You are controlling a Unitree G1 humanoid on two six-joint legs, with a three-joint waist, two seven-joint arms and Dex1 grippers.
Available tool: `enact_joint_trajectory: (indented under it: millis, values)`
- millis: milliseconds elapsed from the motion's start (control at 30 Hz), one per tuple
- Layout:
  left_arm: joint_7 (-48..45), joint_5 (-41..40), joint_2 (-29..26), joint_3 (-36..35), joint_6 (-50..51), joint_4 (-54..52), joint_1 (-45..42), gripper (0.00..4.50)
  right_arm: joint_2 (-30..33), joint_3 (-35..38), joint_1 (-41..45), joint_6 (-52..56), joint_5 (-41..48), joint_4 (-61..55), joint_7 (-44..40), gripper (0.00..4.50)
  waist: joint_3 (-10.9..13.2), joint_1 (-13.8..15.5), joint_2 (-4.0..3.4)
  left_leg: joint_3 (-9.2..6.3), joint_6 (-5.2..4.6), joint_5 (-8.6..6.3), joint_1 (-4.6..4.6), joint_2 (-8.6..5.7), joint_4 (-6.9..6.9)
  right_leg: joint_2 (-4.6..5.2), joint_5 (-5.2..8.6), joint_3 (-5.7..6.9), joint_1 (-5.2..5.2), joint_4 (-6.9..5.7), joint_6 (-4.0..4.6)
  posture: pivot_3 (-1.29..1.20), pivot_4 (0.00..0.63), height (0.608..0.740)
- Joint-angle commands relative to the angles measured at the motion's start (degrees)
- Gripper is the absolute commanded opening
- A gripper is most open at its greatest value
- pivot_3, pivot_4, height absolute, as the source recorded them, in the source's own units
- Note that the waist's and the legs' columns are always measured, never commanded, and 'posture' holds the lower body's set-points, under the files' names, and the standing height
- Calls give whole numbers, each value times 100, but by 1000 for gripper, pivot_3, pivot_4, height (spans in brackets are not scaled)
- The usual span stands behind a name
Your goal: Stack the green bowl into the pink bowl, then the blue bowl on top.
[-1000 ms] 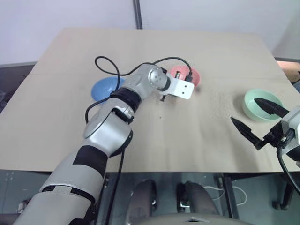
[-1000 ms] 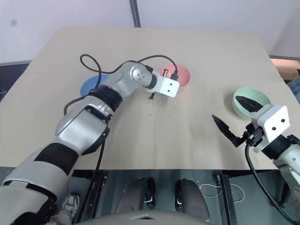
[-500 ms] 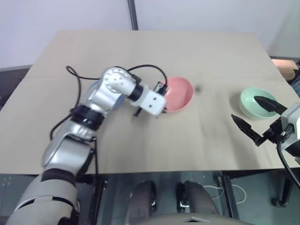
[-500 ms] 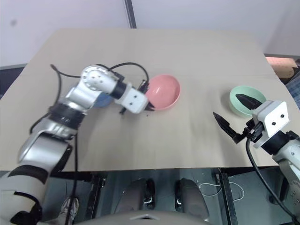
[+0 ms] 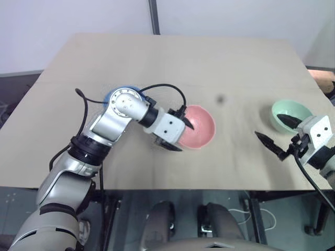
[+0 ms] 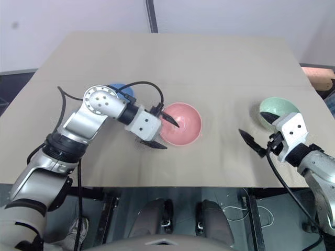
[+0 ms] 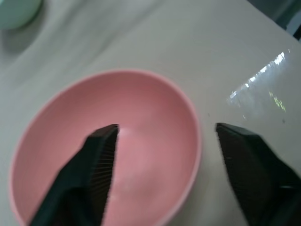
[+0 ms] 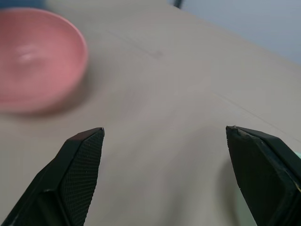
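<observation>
The pink bowl (image 5: 201, 128) stands upright at the table's middle, toward the near edge. My left gripper (image 5: 179, 134) is open at its left rim, one finger over the inside and the other outside on the table side; the left wrist view shows the pink bowl (image 7: 150, 108) between the spread fingers (image 7: 96, 162). The blue bowl (image 6: 121, 89) lies behind my left arm, mostly hidden. The green bowl (image 5: 289, 111) sits at the right. My right gripper (image 5: 277, 132) is open just in front of it, its far finger at the bowl's near rim.
The tan table (image 5: 172, 57) has free room across its far half and between the pink and green bowls. Its near edge (image 5: 209, 188) runs just below both grippers. A black cable (image 5: 162, 88) loops over my left wrist.
The pink bowl has come toward the near edge with my left gripper, which was shut on its rim and now stands open. My right gripper has shifted slightly toward the green bowl.
</observation>
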State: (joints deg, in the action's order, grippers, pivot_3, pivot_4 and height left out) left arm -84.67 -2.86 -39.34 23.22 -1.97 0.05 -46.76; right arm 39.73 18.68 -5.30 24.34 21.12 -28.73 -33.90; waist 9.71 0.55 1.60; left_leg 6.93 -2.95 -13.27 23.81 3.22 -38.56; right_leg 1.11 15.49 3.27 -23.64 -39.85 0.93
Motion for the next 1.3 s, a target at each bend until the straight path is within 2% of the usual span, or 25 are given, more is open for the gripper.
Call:
enact_joint_trajectory:
  millis: [33,133,233,367,433,500,633,667,700,867,1000,1100,1300]
  values:
    - [104,-707,-377,-739,1263,-710,107,4291,125,-94,328,26,-468,400,325,4500,0,-34,-1,0,1,0,0,1,0,0,0,0,-1,0,0,0,150,740]
    - [457,-1283,-528,-1353,2051,-1151,472,4291,251,-270,595,63,-642,811,248,4500,-1,-95,-5,2,3,1,-8,2,9,0,1,-2,-1,1,1,0,150,740]
    - [971,-2256,-226,-2251,2577,-1346,950,4291,384,-484,916,226,-841,1340,232,4500,0,-120,-4,3,3,1,-8,3,11,3,1,-4,0,1,1,0,150,740]
    - [1371,-2640,-155,-2644,3081,-1222,1417,4291,460,-1036,1608,163,-1151,2341,4,4500,0,-120,-4,3,2,1,-8,1,9,4,0,-3,2,1,0,0,150,740]
    - [1284,-2930,-56,-2814,2945,-1256,1634,4335,484,-1241,1960,139,-1306,2833,-80,3958,0,-124,-5,3,3,1,-9,1,9,3,0,-3,2,0,0,0,150,740]
    - [1479,-3016,69,-2920,2836,-1319,1720,4335,530,-1365,2163,63,-1407,3178,-206,3189,0,-109,-5,5,3,1,-8,1,10,4,0,-3,0,0,2,0,150,740]
    - [1470,-3123,34,-3021,2712,-1407,2046,4335,571,-1513,2491,-130,-1633,3676,-283,1138,0,-114,-5,8,3,1,-6,0,12,5,-4,-6,0,3,9,0,150,740]
    - [1506,-3140,34,-3071,2668,-1445,2145,4335,585,-1533,2548,-156,-1667,3743,-300,509,0,-120,-5,10,3,1,-7,1,12,6,-4,-7,1,5,8,0,150,740]
    - [1551,-3164,36,-3099,2662,-1472,2202,4335,593,-1540,2586,-184,-1693,3795,-319,94,-1,-126,-4,11,3,1,-7,1,13,7,-5,-8,0,5,9,0,150,740]
    - [1791,-3258,65,-3248,2655,-1512,2459,4335,720,-1507,2527,-412,-1776,3374,-473,13,0,-119,-7,12,4,1,-10,2,15,7,-4,-8,-1,2,8,0,150,740]
    - [2163,-3134,118,-3492,2527,-1211,2636,4335,452,-1553,2477,-293,-627,1286,-1344,13,4,-161,-14,13,4,1,-8,6,20,5,-3,-12,-7,2,6,0,150,740]
    - [2549,-2902,244,-3712,2200,-602,2667,4335,191,-2172,2794,-631,-785,510,-1483,13,4,-169,-15,13,8,2,-14,12,26,-2,-1,-14,-7,0,2,0,150,740]
    - [2875,-2602,216,-3856,1751,356,2418,4335,-304,-3250,3573,-818,-964,426,-1914,13,4,-78,-4,7,4,1,-5,4,19,12,-3,2,-6,5,6,0,150,740]
